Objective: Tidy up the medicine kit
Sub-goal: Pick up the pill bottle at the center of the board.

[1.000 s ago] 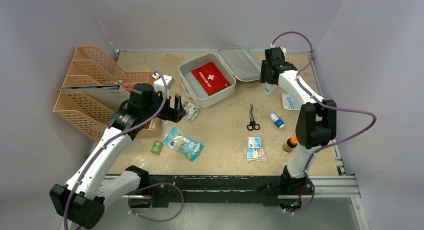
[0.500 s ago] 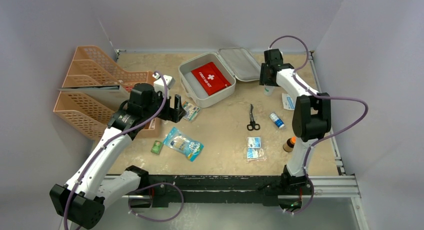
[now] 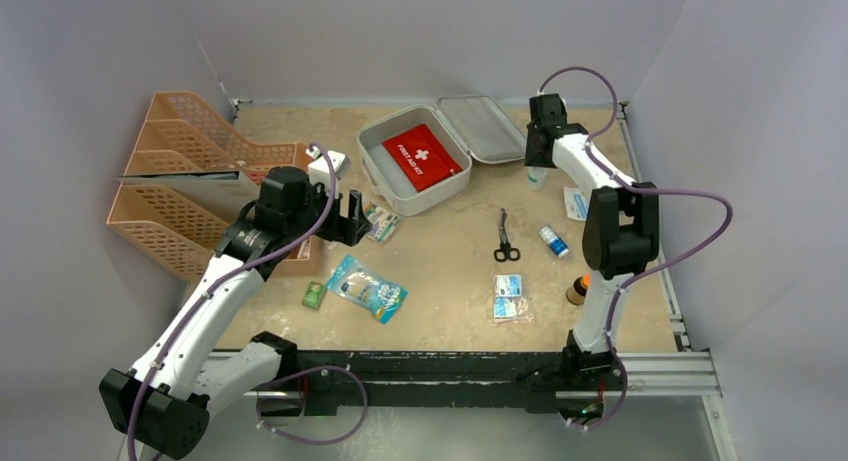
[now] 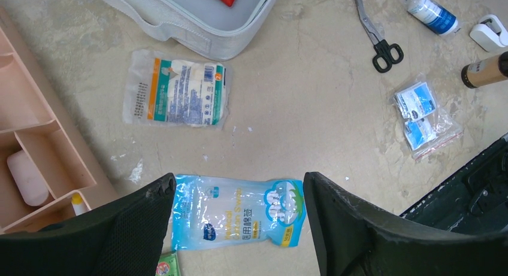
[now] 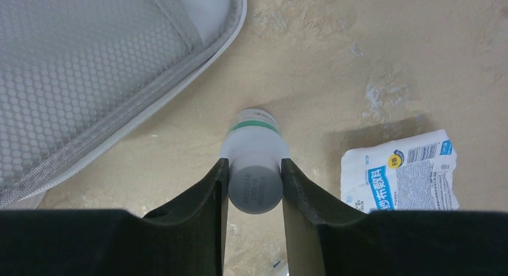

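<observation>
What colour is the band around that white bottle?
Green band on bottle; best in right wrist view.

Matt woven-fabric medicine kit (image 3: 482,128), glossy plastic packet (image 4: 238,212)

The medicine kit (image 3: 388,181), a pale grey-white rounded-square soft-shell case, lies flat and open to the right of the orange mesh file trays (image 3: 180,181), turned at an angle. Its hinged zip lid (image 3: 482,128), lined with honeycomb mesh, is folded flat on the side away from the trays. A red first-aid pouch (image 3: 421,157) lies inside the base.
</observation>
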